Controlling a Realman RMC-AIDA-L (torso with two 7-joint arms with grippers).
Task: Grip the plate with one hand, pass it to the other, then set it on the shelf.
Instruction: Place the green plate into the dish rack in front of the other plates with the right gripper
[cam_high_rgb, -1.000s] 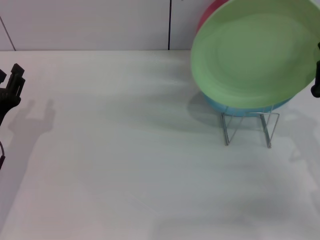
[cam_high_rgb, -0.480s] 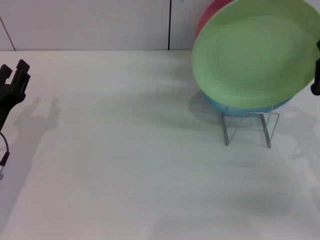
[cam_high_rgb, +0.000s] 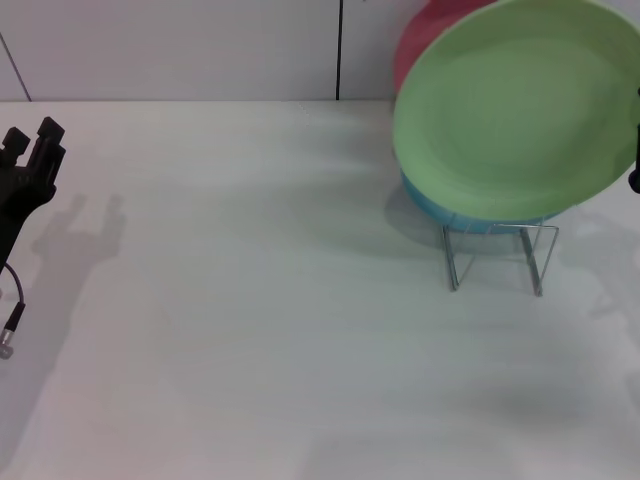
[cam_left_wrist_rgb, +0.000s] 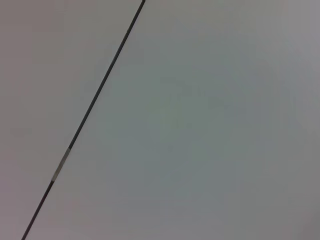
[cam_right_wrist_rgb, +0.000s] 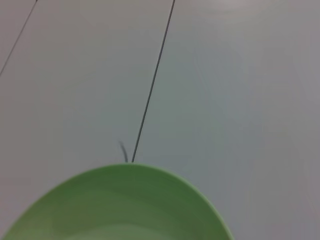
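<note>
The light green plate (cam_high_rgb: 520, 110) hangs tilted above the table at the right, face toward me, just over the silver wire shelf (cam_high_rgb: 495, 255). My right gripper (cam_high_rgb: 634, 150) shows only as a black piece at the plate's right rim, at the picture's edge, holding it. The right wrist view shows the plate's rim (cam_right_wrist_rgb: 120, 205) against the wall. My left gripper (cam_high_rgb: 30, 133) stands at the far left edge of the head view, open and empty, far from the plate.
A turquoise-blue plate (cam_high_rgb: 430, 205) leans in the shelf behind the green one, and a red plate (cam_high_rgb: 420, 40) stands behind that. A thin cable (cam_high_rgb: 12, 320) hangs from the left arm. The white table (cam_high_rgb: 250, 300) stretches between the arms.
The green plate has shifted slightly to the right with the right gripper. The left gripper has moved a little right and up, and its cable has come further into view.
</note>
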